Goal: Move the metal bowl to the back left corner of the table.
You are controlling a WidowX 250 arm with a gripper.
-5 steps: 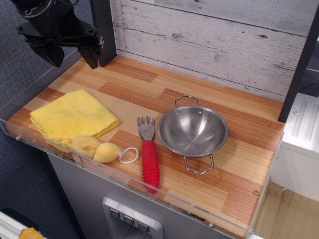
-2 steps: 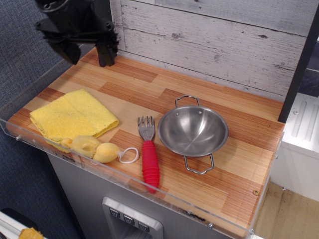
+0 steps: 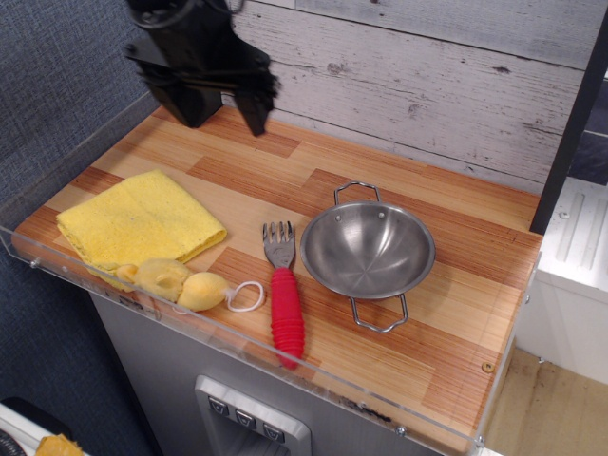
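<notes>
- The gripper (image 3: 226,106) hangs above the back left of the table (image 3: 456,313), its two dark fingers spread apart and empty.
- The metal bowl (image 3: 368,250) sits right of centre, well apart from it, just beside the fork (image 3: 283,290).
- My judgement: travel over and descend on the rim (a thin, graspable edge), clear of the fork.
- The bowl is shiny, round steel with wire loop handles; the planks are striped wood; the yellow cloth (image 3: 138,223) looks soft.
</notes>
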